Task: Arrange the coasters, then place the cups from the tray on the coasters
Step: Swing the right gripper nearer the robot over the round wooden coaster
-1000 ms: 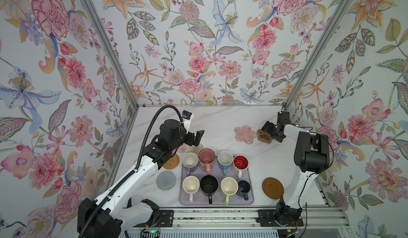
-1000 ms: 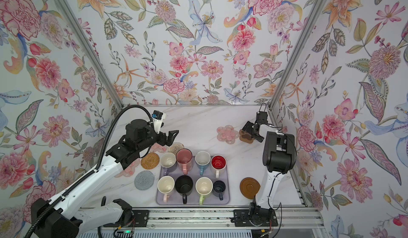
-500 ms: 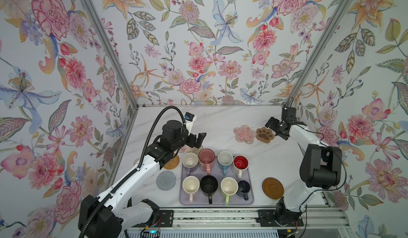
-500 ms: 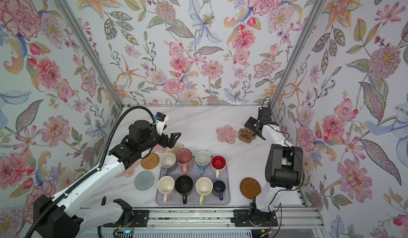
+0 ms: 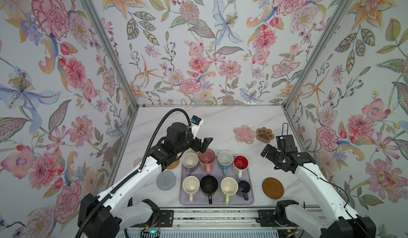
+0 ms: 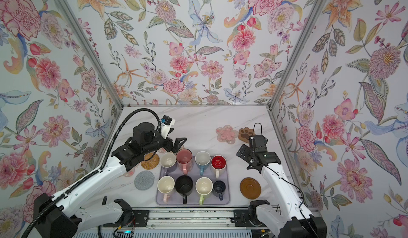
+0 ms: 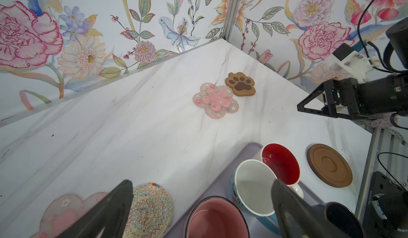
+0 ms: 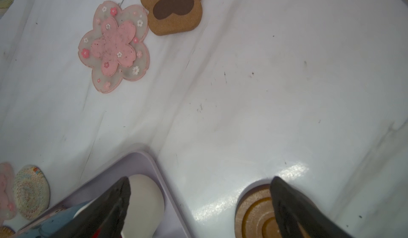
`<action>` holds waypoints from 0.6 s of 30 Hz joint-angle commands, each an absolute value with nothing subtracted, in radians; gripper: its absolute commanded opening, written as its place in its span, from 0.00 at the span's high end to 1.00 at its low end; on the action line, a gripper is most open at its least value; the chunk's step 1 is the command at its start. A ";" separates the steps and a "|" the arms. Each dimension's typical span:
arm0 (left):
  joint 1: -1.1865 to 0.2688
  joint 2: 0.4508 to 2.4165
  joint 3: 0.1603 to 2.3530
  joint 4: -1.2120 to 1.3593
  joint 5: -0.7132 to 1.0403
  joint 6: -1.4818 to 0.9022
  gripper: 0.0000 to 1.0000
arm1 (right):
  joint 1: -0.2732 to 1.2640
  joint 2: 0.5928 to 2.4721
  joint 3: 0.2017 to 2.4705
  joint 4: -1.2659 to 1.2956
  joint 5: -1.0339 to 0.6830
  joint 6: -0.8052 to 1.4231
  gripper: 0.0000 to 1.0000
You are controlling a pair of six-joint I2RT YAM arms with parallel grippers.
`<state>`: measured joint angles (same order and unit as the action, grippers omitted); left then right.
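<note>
Coaster-arranging seems in hand: eight mugs (image 5: 208, 184) sit on the pale lavender rectangular tray (image 5: 199, 201), left fingers (image 7: 110, 210) and right fingers (image 8: 293, 210) gape wide and empty, and the round brown disc coaster (image 5: 272, 187) at the tray's three o'clock probably needs gripping next.

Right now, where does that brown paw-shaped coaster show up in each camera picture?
Top view: paw coaster at the back right of the table, just right of the pink flower coaster.
Top view: paw coaster again back right, beside the flower.
Left wrist: paw coaster far beyond the tray.
Right wrist: paw coaster partly cut off by the picture's edge.
Shared landmark: the pink flower coaster next to it.
</note>
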<state>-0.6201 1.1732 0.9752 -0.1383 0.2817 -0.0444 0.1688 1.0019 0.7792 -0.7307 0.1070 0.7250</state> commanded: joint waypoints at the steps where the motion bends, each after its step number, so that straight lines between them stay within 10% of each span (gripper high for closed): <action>1: -0.630 1.154 0.967 -0.140 0.286 -0.031 0.01 | 0.216 0.975 0.740 -0.828 0.130 0.822 0.01; 18: -0.636 1.145 0.965 -0.133 0.230 -0.040 0.01 | 0.340 0.890 0.565 -0.889 0.111 1.016 0.01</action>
<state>-0.6231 1.1648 0.9749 -0.1379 0.2584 -0.0448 0.3328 0.9127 0.5945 -0.8520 0.1020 0.9596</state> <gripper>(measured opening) 0.989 0.992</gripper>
